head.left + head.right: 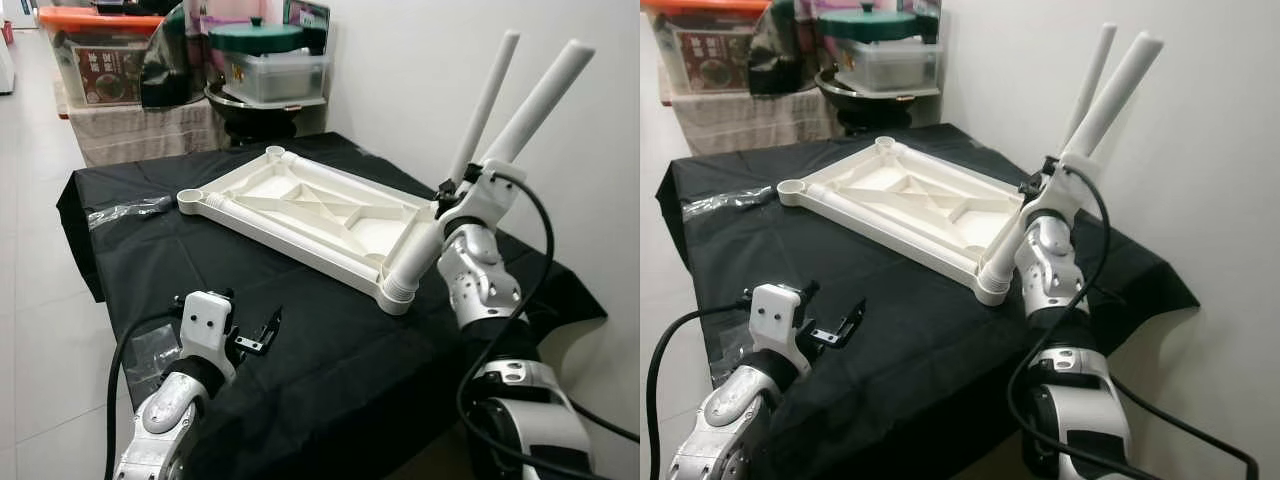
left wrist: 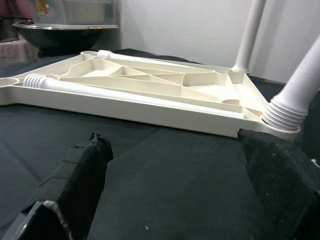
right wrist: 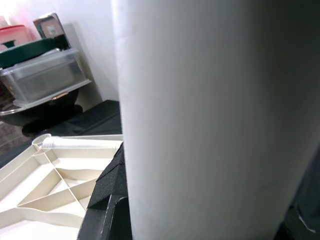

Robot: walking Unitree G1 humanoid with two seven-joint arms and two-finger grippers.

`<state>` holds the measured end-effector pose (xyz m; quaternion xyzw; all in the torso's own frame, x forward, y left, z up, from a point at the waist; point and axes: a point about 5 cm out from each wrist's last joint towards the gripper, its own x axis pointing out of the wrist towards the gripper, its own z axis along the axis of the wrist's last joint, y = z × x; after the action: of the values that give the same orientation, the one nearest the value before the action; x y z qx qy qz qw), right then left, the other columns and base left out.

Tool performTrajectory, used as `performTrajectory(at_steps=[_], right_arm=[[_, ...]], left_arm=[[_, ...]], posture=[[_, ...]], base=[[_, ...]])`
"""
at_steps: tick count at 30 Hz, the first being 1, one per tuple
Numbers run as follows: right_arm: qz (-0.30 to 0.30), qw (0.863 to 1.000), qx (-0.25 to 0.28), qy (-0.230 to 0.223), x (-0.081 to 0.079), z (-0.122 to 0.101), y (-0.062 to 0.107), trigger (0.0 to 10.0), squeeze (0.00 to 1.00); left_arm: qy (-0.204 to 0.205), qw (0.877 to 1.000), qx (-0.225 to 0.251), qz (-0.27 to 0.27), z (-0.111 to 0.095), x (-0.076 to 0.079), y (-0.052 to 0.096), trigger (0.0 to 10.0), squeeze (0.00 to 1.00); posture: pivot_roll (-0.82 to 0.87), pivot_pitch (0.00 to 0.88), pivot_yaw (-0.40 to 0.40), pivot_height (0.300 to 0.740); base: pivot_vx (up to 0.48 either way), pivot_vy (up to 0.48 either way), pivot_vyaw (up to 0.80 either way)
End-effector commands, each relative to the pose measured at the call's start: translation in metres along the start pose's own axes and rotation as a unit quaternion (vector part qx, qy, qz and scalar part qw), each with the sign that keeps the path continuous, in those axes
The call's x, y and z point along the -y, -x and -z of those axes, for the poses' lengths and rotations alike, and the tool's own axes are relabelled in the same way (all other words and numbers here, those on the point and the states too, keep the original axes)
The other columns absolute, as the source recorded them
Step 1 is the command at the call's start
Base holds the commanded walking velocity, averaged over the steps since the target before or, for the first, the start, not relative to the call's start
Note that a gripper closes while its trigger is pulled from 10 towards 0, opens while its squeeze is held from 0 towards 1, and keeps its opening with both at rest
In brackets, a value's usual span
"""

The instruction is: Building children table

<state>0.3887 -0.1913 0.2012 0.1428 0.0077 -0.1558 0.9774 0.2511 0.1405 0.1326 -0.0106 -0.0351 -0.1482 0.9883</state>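
Leg-fitting step: right hand [image 1: 462,192] pinches white plastic table leg [image 1: 470,170], centre right; next, seat it in upturned cream tabletop's [image 1: 310,215] corner socket. Left hand [image 1: 262,335] spread, lower left.

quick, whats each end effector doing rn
Left end effector: open, holding nothing, hovering over the black cloth.
Right end effector: shut on the near leg, which stands in the tabletop's corner socket.

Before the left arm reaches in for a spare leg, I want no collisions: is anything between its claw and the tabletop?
Nothing visible: only bare black cloth lies between the open left claw and the tabletop.
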Motion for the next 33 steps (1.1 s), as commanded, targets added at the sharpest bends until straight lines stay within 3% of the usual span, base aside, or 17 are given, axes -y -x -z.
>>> performTrajectory(at_steps=[1, 4, 6, 13, 14, 17, 25, 33], right_arm=[[0.051, 0.981, -0.181, 0.040, 0.034, 0.078, 0.010, 10.0, 0.00], [0.036, 0.982, -0.176, 0.049, 0.033, 0.072, 0.006, 10.0, 0.00], [-0.010, 0.985, -0.159, 0.063, 0.023, 0.062, 0.005, 10.0, 0.00], [-0.088, 0.983, -0.140, 0.074, 0.006, 0.055, 0.011, 10.0, 0.00], [-0.124, 0.980, -0.131, 0.081, 0.000, 0.053, 0.013, 10.0, 0.00], [-0.159, 0.974, -0.113, 0.117, 0.001, 0.048, 0.016, 10.0, 0.00], [-0.221, 0.959, -0.111, 0.143, 0.008, 0.036, 0.017, 10.0, 0.00], [-0.276, 0.942, -0.124, 0.147, 0.008, 0.018, 0.008, 10.0, 0.00]], left_arm=[[0.004, 1.000, 0.005, 0.013, -0.001, 0.005, -0.001, 10.0, 0.00], [0.002, 1.000, 0.008, 0.019, -0.002, 0.006, -0.001, 10.0, 0.00], [0.001, 1.000, 0.008, 0.020, -0.003, 0.006, -0.001, 10.0, 0.00], [0.000, 1.000, 0.007, 0.026, -0.001, 0.010, -0.001, 10.0, 0.00], [0.000, 1.000, 0.007, 0.027, -0.002, 0.011, 0.000, 10.0, 0.00], [-0.002, 1.000, 0.006, 0.027, -0.001, 0.010, 0.001, 10.0, 0.00], [0.003, 1.000, 0.004, 0.030, -0.001, 0.012, 0.000, 10.0, 0.00], [0.007, 1.000, -0.001, 0.022, 0.000, 0.009, 0.001, 10.0, 0.00]], posture=[[0.06, 0.000, -0.086, 0.740], [0.06, 0.000, -0.087, 0.740], [0.06, 0.000, -0.090, 0.740], [0.06, 0.000, -0.090, 0.740], [0.06, 0.000, -0.090, 0.740], [0.06, 0.000, -0.090, 0.740], [0.05, 0.000, -0.084, 0.740], [0.06, 0.000, -0.091, 0.740]], base=[[0.000, 0.000, 0.00], [0.000, 0.000, 0.00], [0.000, 0.000, 0.00], [0.000, -0.193, 0.00], [0.000, -0.431, 0.00], [0.000, -0.450, 0.00], [0.000, -0.464, 0.00], [0.000, 0.000, 0.00]])
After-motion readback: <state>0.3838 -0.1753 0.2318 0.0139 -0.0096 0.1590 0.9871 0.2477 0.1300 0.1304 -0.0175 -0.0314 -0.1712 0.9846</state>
